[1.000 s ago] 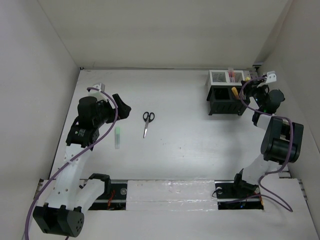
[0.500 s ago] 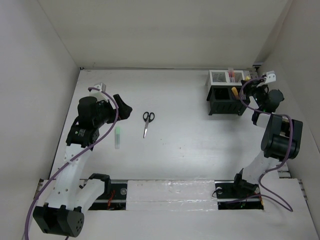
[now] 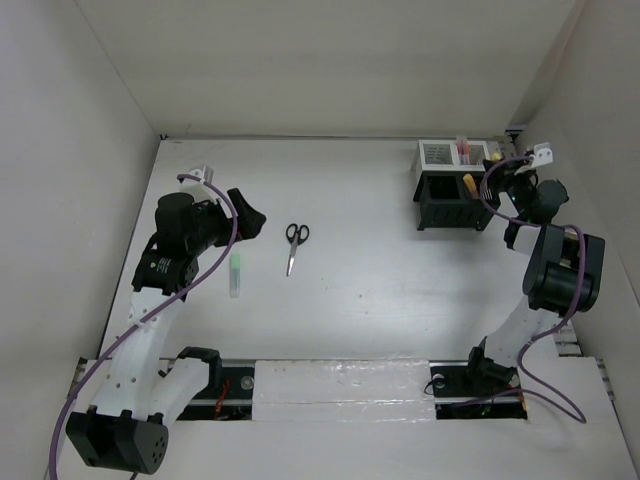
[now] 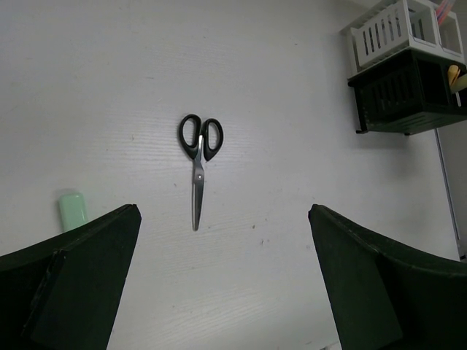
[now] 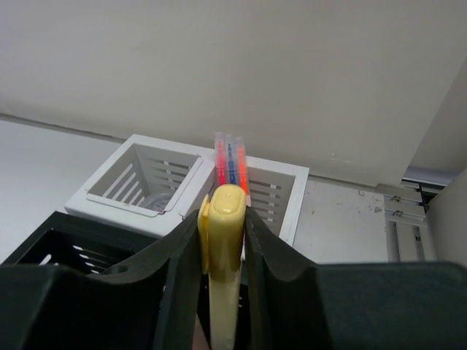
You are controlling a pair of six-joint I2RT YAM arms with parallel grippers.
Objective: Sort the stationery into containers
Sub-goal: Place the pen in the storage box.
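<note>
The right jaws clamp a yellow highlighter [image 5: 225, 219] upright over the black organiser [image 5: 66, 244], beside the white box [image 5: 120, 191]. The left jaws gape wide, holding nothing, above the scissors [image 4: 198, 157] lying on the tabletop [image 4: 292, 73].

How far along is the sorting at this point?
Done: pens stand in the white box. In hand: the right hand grips a yellow highlighter at the black organiser. Left: scissors and green highlighter lie on the table; the left hand is open, empty.
</note>
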